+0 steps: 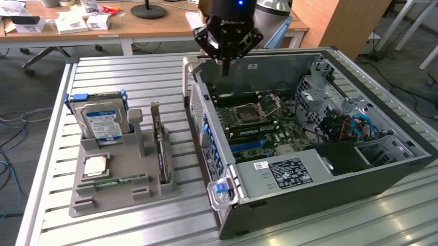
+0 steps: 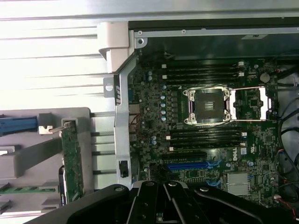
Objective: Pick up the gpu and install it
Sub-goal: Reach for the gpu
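Observation:
The gpu point(image 1: 161, 149) stands on edge in a slot of the grey holder point(image 1: 110, 197) on the slatted table, its silver bracket pointing up. In the wrist view the gpu point(image 2: 72, 158) shows as a thin green card in that holder. My gripper point(image 1: 224, 65) hangs above the back corner of the open computer case point(image 1: 383, 174), on the exterior view's left side of it, well apart from the gpu. Its black fingers point(image 2: 163, 205) are shut together with nothing between them. Inside the case lies the motherboard point(image 2: 154, 100) with a blue card slot point(image 2: 187, 165).
The holder also carries a silver hard drive point(image 1: 102, 122), a processor chip point(image 1: 96, 165) and a narrow memory stick point(image 1: 118, 180). A power supply point(image 1: 287, 171) and cables point(image 1: 349, 125) occupy the case's near end. A wooden desk point(image 1: 137, 23) stands behind the table.

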You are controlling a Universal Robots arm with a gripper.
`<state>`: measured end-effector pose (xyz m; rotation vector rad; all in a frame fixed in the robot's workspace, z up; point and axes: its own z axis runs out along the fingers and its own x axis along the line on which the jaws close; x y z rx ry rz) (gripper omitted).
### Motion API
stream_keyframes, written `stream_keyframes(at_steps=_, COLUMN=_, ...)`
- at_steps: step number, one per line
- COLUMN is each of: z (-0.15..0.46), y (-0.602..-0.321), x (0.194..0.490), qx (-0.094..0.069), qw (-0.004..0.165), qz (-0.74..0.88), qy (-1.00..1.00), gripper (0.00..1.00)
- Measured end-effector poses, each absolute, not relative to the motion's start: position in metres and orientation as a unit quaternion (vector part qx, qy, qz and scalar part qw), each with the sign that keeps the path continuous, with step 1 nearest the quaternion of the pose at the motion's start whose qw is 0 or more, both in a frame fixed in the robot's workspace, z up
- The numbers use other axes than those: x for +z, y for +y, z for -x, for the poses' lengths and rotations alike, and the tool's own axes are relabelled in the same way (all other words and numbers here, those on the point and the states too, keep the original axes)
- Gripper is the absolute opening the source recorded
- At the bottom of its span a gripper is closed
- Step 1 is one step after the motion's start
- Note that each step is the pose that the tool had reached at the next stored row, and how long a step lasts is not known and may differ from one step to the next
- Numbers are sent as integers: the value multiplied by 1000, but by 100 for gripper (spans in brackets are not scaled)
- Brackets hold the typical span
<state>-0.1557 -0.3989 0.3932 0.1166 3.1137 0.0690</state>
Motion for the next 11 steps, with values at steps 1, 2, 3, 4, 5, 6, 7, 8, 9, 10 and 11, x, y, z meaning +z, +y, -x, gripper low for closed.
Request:
stream_keyframes(at_steps=1, z=156, y=-399, x=393, qx=22, qw=13, qz=-37, qy=999, gripper=11)
stream_keyframes(at_steps=2, z=157, y=-399, x=393, qx=22, qw=13, qz=-37, qy=999, gripper=11)
stream_keyframes(at_steps=3, z=157, y=-399, x=393, qx=22, qw=12, qz=-37, qy=999, gripper=11)
stream_keyframes(at_steps=4, z=158, y=-399, x=393, qx=22, qw=12, qz=-37, qy=999, gripper=11)
stream_keyframes(at_steps=5, z=158, y=-399, x=393, qx=22, qw=12, qz=-37, qy=999, gripper=11)
stream_keyframes(at_steps=6, z=159, y=-399, x=393, qx=22, qw=12, qz=-37, qy=999, gripper=11)
stream_keyframes(at_steps=7, z=159, y=-399, x=393, qx=22, qw=12, qz=-37, qy=999, gripper=11)
stream_keyframes(at_steps=8, z=160, y=-399, x=393, qx=22, qw=12, qz=-37, qy=999, gripper=11)
stream_keyframes(at_steps=9, z=160, y=-399, x=393, qx=22, qw=12, qz=-37, qy=999, gripper=11)
stream_keyframes(at_steps=10, z=161, y=-399, x=393, qx=22, qw=13, qz=-37, qy=999, gripper=11)
stream_keyframes(at_steps=11, z=161, y=-399, x=393, qx=22, qw=12, qz=-37, qy=999, gripper=11)
